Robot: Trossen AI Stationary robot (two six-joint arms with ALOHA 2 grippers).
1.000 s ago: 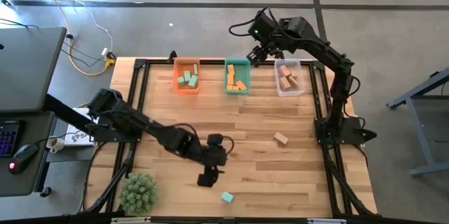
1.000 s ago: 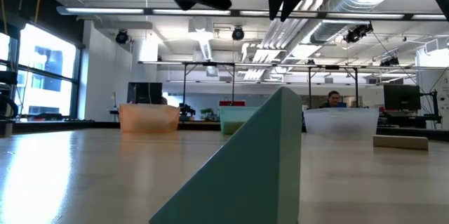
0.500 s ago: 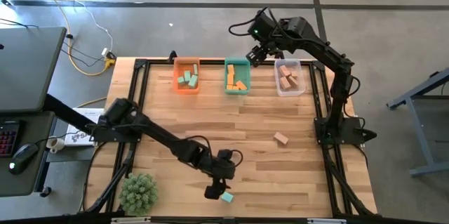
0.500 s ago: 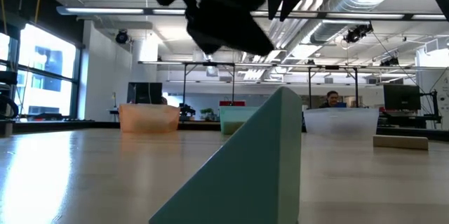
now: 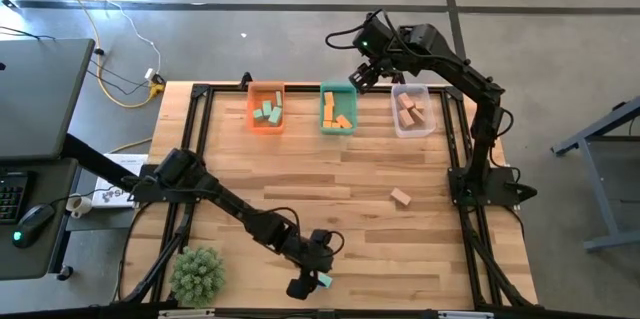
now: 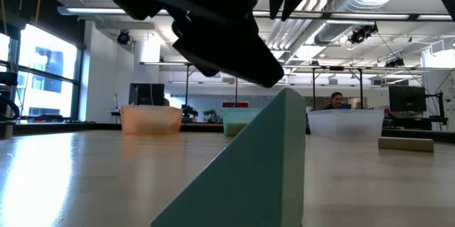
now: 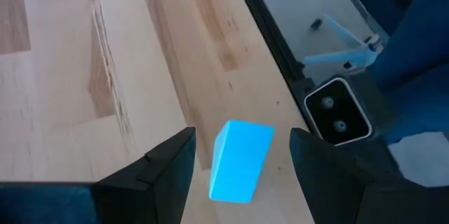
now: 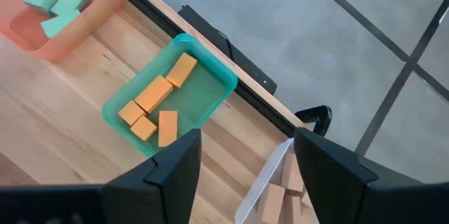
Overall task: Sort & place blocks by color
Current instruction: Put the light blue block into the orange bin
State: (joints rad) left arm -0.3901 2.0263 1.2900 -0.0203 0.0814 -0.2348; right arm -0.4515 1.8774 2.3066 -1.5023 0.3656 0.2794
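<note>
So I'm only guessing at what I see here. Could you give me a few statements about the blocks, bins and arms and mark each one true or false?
1. The orange bin holds teal blocks. True.
2. The teal bin holds wood blocks. False: it holds orange blocks.
3. The left gripper is open with a teal block between its fingers. True.
4. That teal block lies next to the clear bin. False: it lies at the table's near edge, far from the bins.
5. A wood block lies loose on the table. True.
6. The right gripper hangs over the plant. False: it hangs by the teal bin.
</note>
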